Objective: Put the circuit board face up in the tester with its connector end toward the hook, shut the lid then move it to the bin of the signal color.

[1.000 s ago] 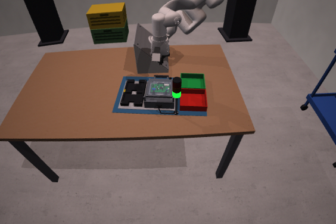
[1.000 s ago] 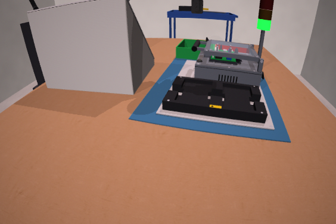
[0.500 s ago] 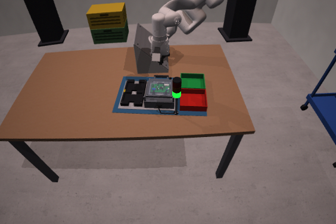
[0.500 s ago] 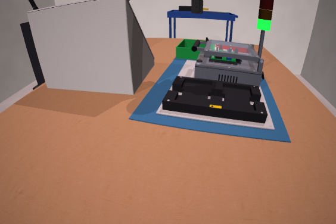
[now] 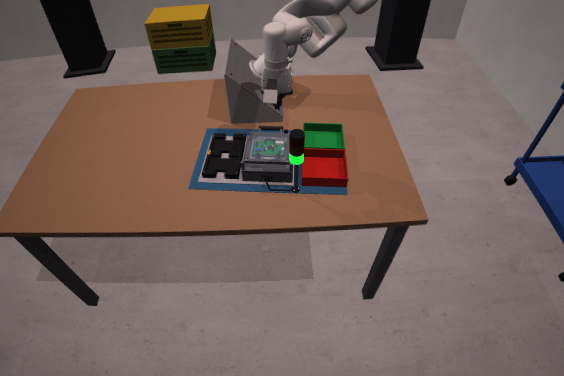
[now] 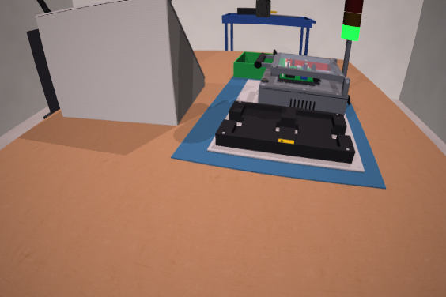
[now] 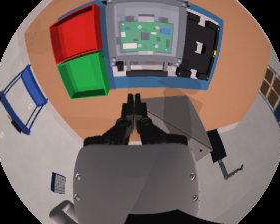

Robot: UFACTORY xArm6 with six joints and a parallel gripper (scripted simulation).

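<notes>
The green circuit board (image 5: 270,147) (image 7: 146,36) lies face up in the grey tester (image 5: 266,175) (image 6: 304,95), under the clear lid. Its white connector is at the end toward the bins. The lid lies about level, its black handle (image 5: 270,128) (image 6: 259,60) (image 7: 147,73) toward the arm; whether the hook holds it I cannot tell. The signal tower (image 5: 296,158) (image 6: 350,33) shows green. The green bin (image 5: 324,136) (image 6: 247,69) (image 7: 83,75) and red bin (image 5: 324,167) (image 7: 76,35) stand upright and empty. My gripper (image 6: 263,16) (image 7: 134,101) is shut and empty, high on the arm's side of the tester.
The empty black tray (image 5: 220,167) (image 6: 253,144) (image 7: 206,62) lies on the tester's side away from the bins. The tower's pole stands at the hinge side, between tester and red bin. A grey wedge-shaped stand (image 5: 250,102) (image 6: 115,61) is beside the arm's base.
</notes>
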